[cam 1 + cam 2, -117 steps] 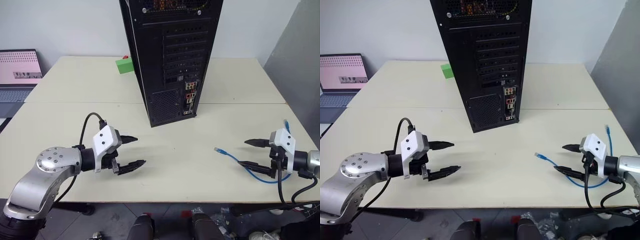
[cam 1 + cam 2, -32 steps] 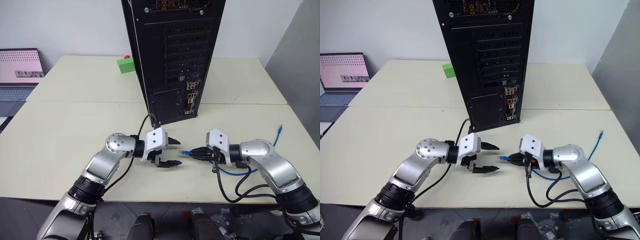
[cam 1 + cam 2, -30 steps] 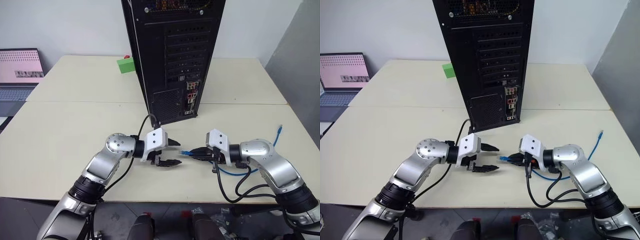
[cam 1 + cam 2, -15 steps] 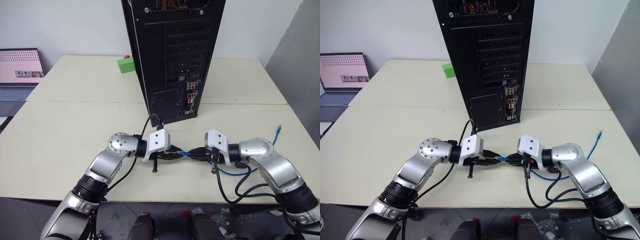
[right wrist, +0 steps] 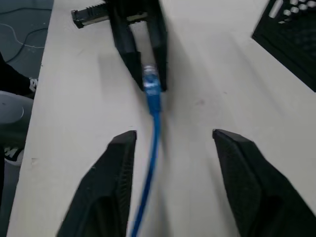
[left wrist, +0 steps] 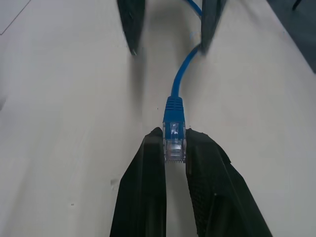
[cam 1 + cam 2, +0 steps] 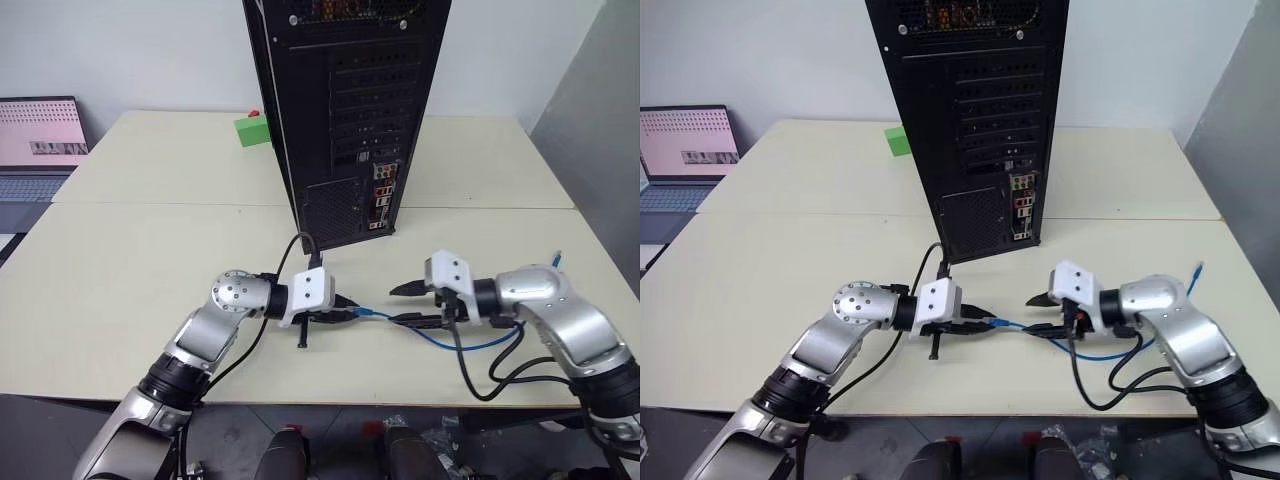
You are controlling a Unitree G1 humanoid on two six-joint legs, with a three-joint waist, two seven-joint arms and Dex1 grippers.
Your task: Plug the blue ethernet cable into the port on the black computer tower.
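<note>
With the clear-blue plug of the thin blue ethernet cable pinched in the closed left gripper above the table and the right gripper spread empty, the plug should be squared to the small port on the tall black computer tower beyond.

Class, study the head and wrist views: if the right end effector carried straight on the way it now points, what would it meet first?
Probably the left end effector, shut on the blue ethernet cable's plug directly opposite. The right end effector is open, the cord running between its fingers. Depth uncertain.
</note>
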